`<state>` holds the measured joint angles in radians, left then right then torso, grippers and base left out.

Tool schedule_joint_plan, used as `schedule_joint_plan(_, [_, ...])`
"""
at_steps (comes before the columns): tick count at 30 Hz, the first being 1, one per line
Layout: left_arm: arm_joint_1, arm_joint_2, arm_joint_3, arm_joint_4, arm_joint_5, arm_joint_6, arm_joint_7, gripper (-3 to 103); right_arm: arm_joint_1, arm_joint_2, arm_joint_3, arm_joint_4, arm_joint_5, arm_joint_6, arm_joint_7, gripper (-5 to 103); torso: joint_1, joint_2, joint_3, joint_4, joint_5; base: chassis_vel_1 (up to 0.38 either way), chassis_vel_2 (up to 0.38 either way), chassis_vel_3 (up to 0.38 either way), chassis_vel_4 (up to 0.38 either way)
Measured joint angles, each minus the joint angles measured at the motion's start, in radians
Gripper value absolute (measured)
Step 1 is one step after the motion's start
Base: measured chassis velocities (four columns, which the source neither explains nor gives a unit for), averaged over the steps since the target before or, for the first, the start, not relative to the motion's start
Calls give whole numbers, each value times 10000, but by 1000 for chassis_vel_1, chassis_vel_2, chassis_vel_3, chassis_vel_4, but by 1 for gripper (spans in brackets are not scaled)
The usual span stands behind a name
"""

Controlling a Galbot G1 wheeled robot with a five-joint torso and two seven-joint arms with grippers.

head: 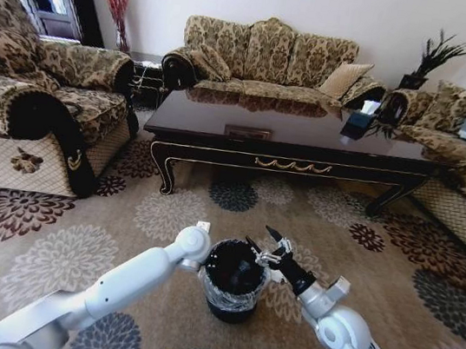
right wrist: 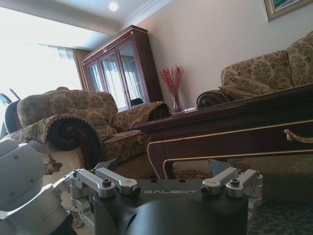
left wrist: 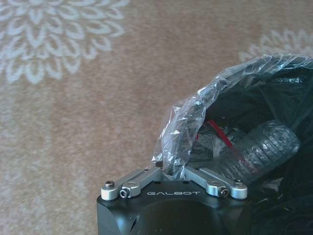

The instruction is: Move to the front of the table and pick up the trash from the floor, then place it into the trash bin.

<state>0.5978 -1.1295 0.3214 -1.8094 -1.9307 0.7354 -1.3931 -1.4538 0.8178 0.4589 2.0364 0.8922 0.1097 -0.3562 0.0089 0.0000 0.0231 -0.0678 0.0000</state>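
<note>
We read one word of writing, "GALBOT", in pale letters on the dark housing of each wrist. In the head view our trash bin (head: 233,282) stands on the flowered carpet (head: 72,256) in front of the coffee table (head: 291,139), with both arms reaching to it. The left gripper (head: 198,264) sits at the bin's left rim; from the left wrist view its linkage arms converge on a fold of the clear liner bag (left wrist: 183,132), so we take the fingers as pinching that plastic. That same wrist view looks into the bin and shows the crushed clear plastic bottle (left wrist: 261,147) lying inside, a red strip beside it. The right gripper (head: 265,242) hovers over the bin's right rim with its dark fingers spread apart and nothing between them. The right wrist view looks the other way, along the table's gold-trimmed apron toward an armchair (right wrist: 73,122) and a glass-fronted cabinet (right wrist: 120,73). A dark tissue box (head: 359,121) rests on the table's right end.
</note>
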Motion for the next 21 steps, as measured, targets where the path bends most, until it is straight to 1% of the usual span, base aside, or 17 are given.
schedule_joint_plan(5, [236, 214, -465, -9, 30, 0, 64, 0, 283, -102, 97, -716, 161, 90, 17, 100, -1, 0, 0, 0, 0, 0, 0, 0, 0])
schedule_joint_plan(6, [377, 377, -738, -63, 47, 0, 110, 0, 486, -155, 115, -1186, 236, 145, 22, 100, 0, 0, 0, -1, 0, 0, 0, 0, 0])
schedule_joint_plan(9, [548, 549, -985, -116, 108, 0, 202, 0, 724, -190, 112, -1680, 306, 187, 24, 100, 0, 0, 0, -1, 0, 0, 0, 0, 0])
schedule_joint_plan(11, [840, 767, -1380, -188, 219, 1, 284, 0, 1057, -209, 65, -2364, 348, 225, 19, 100, 0, 0, 0, 0, 0, 0, 0, 0, 0])
schedule_joint_plan(13, [1027, 900, -1626, -291, 237, 0, 330, 0, 1266, -207, 16, -2934, 348, 266, -10, 100, 0, 0, 0, 3, 0, 0, 0, 0, 0])
schedule_joint_plan(14, [1027, 900, -1626, -291, 237, 0, 330, 0, 1266, -207, 16, -2934, 348, 266, -10, 100, 0, 0, 0, 3, 0, 0, 0, 0, 0])
schedule_joint_plan(18, [1563, 1251, -2199, -646, 237, 0, 447, 0, 1698, -143, -83, -4643, 158, 390, -146, 100, 0, 0, 0, -1, 1, 0, 0, 0, 0])
schedule_joint_plan(21, [1749, 1358, -2384, -757, 238, 0, 472, 0, 1811, -108, -96, -5116, 62, 395, -162, 100, 0, 0, 0, -3, 1, 0, 0, 0, 0])
